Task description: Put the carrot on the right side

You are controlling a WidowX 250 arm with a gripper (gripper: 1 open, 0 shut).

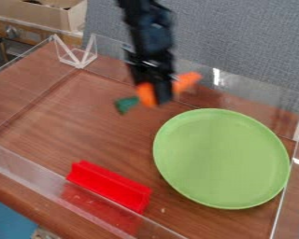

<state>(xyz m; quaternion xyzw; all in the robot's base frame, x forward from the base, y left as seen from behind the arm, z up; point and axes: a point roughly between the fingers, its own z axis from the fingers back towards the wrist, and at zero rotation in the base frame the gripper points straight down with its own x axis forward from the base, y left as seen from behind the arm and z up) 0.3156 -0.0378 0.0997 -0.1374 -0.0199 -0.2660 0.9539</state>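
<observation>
The carrot (177, 84), orange with a dark green stem end (123, 105), hangs tilted in the air above the wooden table, stem end down to the left. My black gripper (149, 91) comes down from the top of the view and is shut on the carrot's middle. The carrot sits just past the upper left rim of the green plate (223, 157), over bare wood.
A red rectangular block (108, 183) lies near the front left. Clear acrylic walls (220, 79) ring the table. A cardboard box (42, 17) stands behind the back left corner.
</observation>
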